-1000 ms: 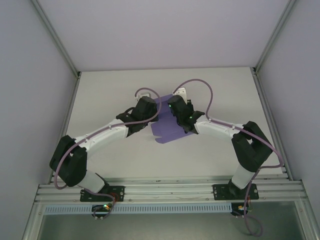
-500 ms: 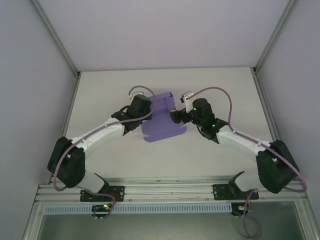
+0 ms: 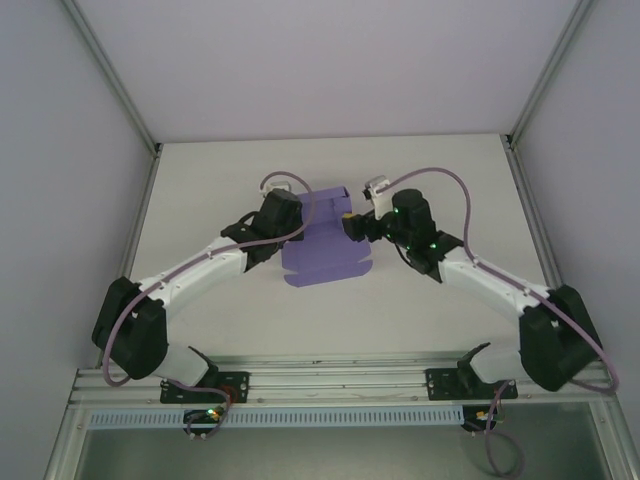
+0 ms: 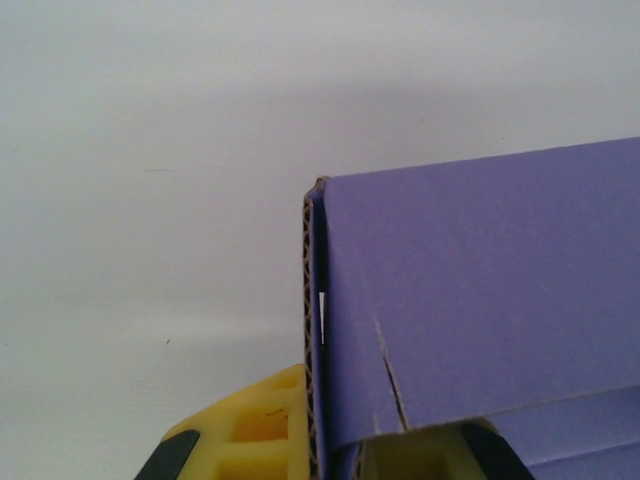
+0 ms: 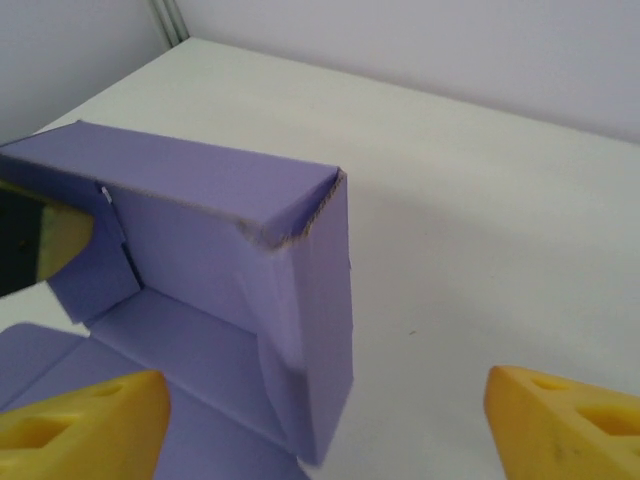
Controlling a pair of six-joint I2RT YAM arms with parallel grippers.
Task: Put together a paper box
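White tabletop (image 3: pixel 440 180) surrounds the paper box (image 3: pixel 318 255), which sits mid-table and only partly folded: its far and right walls stand up, while the near flaps lie flat. Your left gripper (image 4: pixel 335 440) is clamped on a raised wall at the box's left side. Your right gripper (image 5: pixel 325 425) hangs just by the right corner, jaws wide apart. Use the left pinch as your anchor. Bring the right gripper squarely onto the right wall, close to the crease, so the thin card folds rather than buckles.
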